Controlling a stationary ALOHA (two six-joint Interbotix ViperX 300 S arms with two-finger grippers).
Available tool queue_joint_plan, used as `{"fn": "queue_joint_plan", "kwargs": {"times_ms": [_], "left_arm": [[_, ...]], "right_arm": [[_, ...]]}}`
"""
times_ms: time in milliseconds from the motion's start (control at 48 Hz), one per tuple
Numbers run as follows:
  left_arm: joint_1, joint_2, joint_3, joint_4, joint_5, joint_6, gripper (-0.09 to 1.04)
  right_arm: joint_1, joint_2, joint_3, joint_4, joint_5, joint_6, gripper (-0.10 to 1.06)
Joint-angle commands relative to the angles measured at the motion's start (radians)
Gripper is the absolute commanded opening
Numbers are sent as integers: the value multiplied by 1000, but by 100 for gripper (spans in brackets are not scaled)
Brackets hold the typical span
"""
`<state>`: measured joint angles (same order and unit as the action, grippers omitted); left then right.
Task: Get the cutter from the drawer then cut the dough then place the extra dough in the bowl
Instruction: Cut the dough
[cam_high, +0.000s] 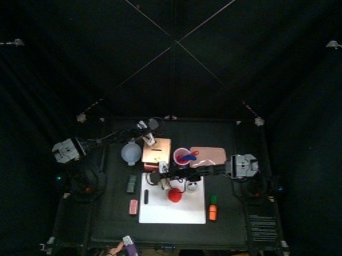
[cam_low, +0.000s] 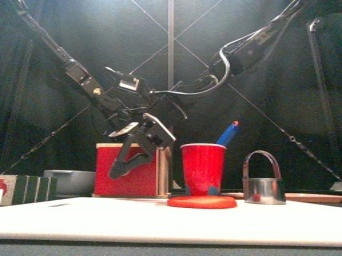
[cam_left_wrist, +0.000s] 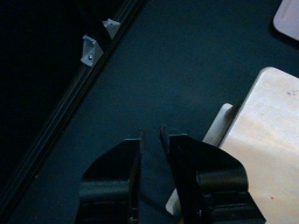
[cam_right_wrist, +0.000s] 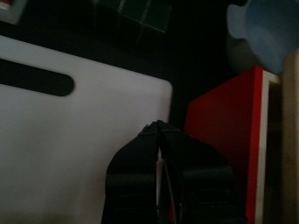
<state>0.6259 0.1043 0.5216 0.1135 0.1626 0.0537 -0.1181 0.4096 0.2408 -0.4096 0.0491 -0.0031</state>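
Observation:
A flat red dough disc (cam_low: 202, 201) lies on the white cutting board (cam_low: 94, 222), with the metal cutter (cam_low: 263, 181) standing to its right. Behind them stands the wooden box with its red drawer front (cam_low: 118, 172). My right gripper (cam_right_wrist: 158, 131) is shut with nothing visible between its jaws. It hangs just over the board's edge (cam_right_wrist: 82, 131), beside the red drawer front (cam_right_wrist: 228, 114). My left gripper (cam_left_wrist: 158, 140) is shut and hovers over bare table beside the pale box top (cam_left_wrist: 274, 131). The blue-grey bowl (cam_low: 67, 181) sits left of the box.
A red cup (cam_low: 203, 168) holding a blue toy knife (cam_low: 229, 132) stands right of the box, behind the dough. In the top view the board (cam_high: 181, 212) fills the table's front middle, with the box (cam_high: 154, 158) behind it.

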Motion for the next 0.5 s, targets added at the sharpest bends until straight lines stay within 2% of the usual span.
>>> {"fn": "queue_joint_plan", "kwargs": {"times_ms": [21, 250, 500], "left_arm": [[-11, -5, -3, -9, 2, 2, 65], [-11, -5, 0, -23, -6, 2, 65], [-11, -12, 2, -43, -12, 0, 65]], "right_arm": [[-44, -54, -25, -15, 6, -2, 36], [-83, -78, -15, -37, 28, 0, 36], [-74, -98, 0, -37, 32, 5, 36]]}}
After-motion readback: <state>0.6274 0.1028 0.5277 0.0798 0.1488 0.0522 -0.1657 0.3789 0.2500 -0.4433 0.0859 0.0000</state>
